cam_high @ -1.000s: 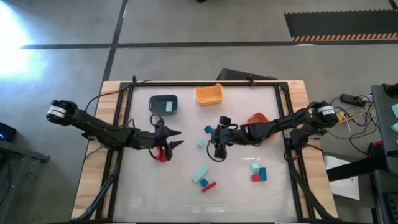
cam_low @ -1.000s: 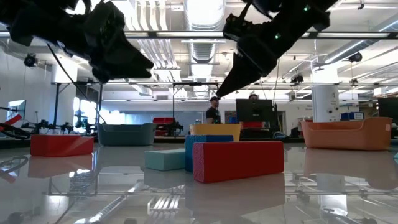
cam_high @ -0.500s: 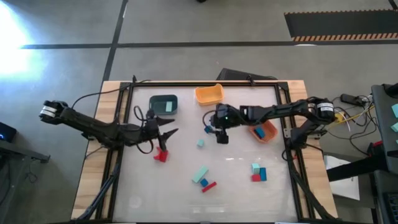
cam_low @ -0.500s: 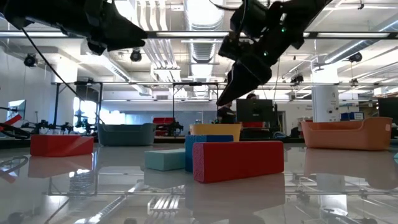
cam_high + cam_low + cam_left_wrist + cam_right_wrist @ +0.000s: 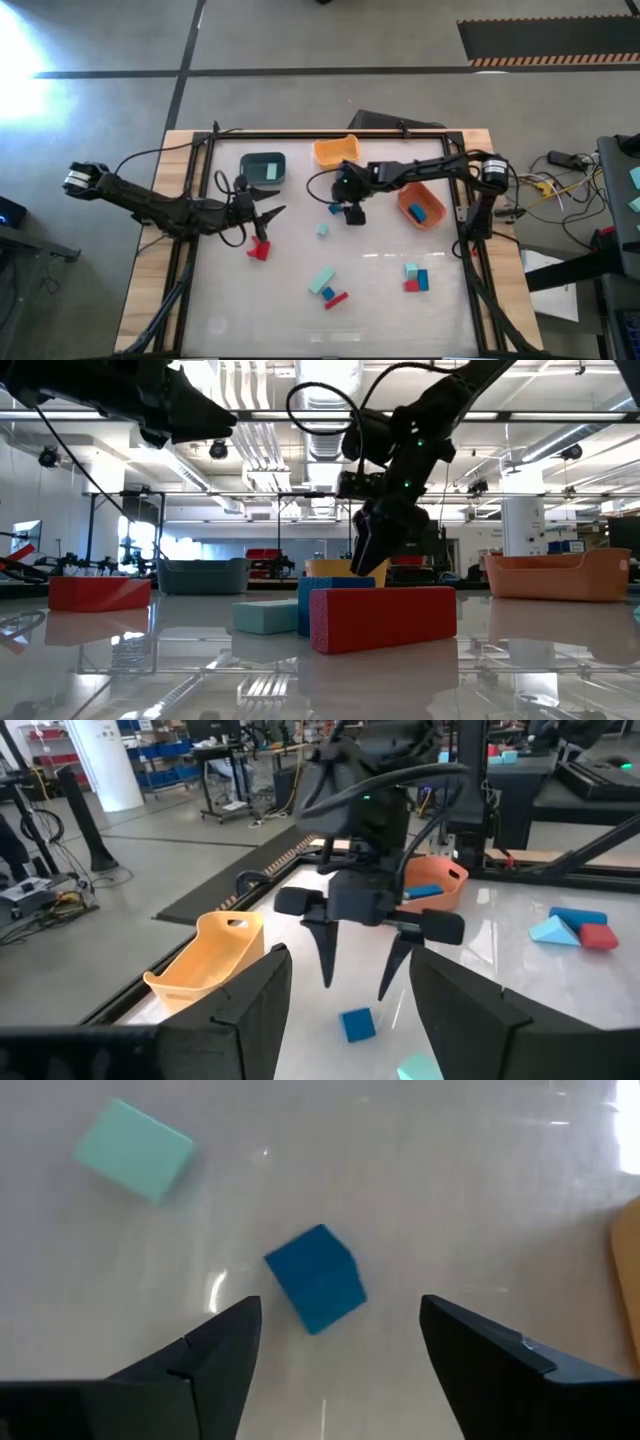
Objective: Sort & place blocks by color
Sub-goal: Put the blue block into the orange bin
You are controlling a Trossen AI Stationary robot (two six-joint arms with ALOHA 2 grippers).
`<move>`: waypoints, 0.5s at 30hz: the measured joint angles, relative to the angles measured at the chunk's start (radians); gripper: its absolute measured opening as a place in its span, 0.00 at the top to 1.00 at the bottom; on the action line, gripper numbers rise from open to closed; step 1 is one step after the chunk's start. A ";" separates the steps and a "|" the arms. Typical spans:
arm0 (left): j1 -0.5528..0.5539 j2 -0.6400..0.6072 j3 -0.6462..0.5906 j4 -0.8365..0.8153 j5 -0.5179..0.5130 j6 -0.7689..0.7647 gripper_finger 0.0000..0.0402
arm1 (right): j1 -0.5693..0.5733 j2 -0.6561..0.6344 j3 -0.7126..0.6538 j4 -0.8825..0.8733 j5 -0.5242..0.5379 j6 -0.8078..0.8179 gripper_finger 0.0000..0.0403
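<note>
In the low view the long red rectangular block (image 5: 383,618) stands in front of a blue block (image 5: 334,592), of which only the upper part shows, and to the right of the pale mint block (image 5: 264,616). The yellow-orange plastic bin (image 5: 345,567) is partly hidden behind the right hand (image 5: 371,557), and the left hand (image 5: 190,412) is cut off by that picture's top edge. From above, the piece inside the dark teal bin (image 5: 264,168) looks small and rectangular.

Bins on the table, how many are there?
3. The dark teal bin is at the far left of the table, the yellow-orange bin is at the middle of the far edge, and the orange bin is on the right side. None seems hidden.
</note>
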 joint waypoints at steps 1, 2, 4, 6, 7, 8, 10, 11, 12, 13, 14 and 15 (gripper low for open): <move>0.000 0.001 0.000 0.000 0.000 0.002 0.53 | -0.003 0.008 0.008 -0.002 -0.001 -0.007 0.34; 0.000 0.002 0.000 0.000 0.000 0.002 0.53 | -0.004 0.015 0.014 -0.001 0.001 -0.013 0.34; 0.000 0.002 0.000 0.000 0.000 0.002 0.53 | -0.007 0.032 0.026 -0.004 -0.003 -0.032 0.34; 0.000 0.002 0.000 0.000 0.000 0.002 0.53 | -0.009 0.052 0.034 0.001 -0.046 -0.042 0.34; 0.000 0.002 0.000 0.000 0.000 0.002 0.53 | -0.009 0.062 0.036 0.000 -0.068 -0.047 0.35; 0.000 0.002 0.000 0.000 0.000 0.002 0.53 | -0.009 0.075 0.038 0.004 -0.076 -0.053 0.35; 0.000 0.002 0.000 0.000 0.000 0.002 0.53 | -0.009 0.100 0.039 0.028 -0.078 -0.057 0.36; 0.000 0.002 0.000 0.000 0.001 0.002 0.53 | -0.009 0.114 0.040 0.038 -0.079 -0.057 0.37; 0.000 0.002 0.000 0.001 0.001 0.002 0.53 | -0.009 0.125 0.041 0.046 -0.089 -0.058 0.38; 0.000 0.002 -0.001 0.000 0.001 0.002 0.53 | -0.009 0.130 0.041 0.049 -0.089 -0.061 0.39; 0.000 0.002 -0.001 0.001 0.001 0.002 0.53 | -0.009 0.138 0.042 0.054 -0.091 -0.064 0.40; 0.000 0.002 -0.001 0.002 0.001 0.001 0.53 | -0.009 0.142 0.042 0.058 -0.095 -0.065 0.42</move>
